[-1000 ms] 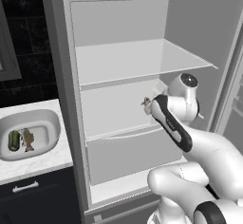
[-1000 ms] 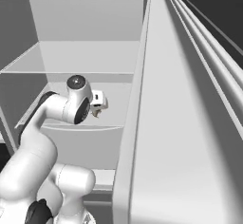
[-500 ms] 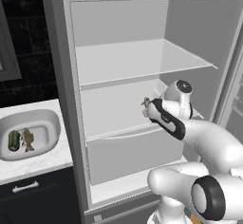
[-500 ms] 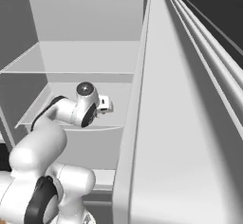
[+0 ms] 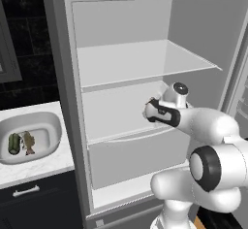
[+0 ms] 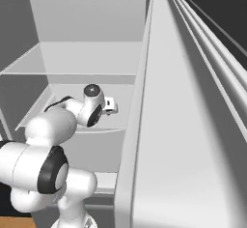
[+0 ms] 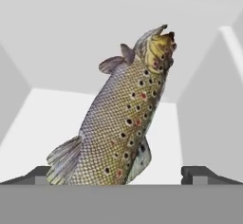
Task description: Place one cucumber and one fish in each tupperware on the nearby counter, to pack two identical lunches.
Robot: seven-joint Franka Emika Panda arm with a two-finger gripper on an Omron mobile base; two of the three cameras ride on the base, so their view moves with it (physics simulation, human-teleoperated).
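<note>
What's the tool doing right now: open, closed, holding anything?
Tool: open, fingertips spread to either side of the fish on the fridge shelf, not clamped on it.

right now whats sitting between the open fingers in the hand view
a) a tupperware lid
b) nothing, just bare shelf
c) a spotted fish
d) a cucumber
c, a spotted fish lies on the white fridge shelf in the gap between the two fingers, which stand wide apart and do not touch it.
</note>
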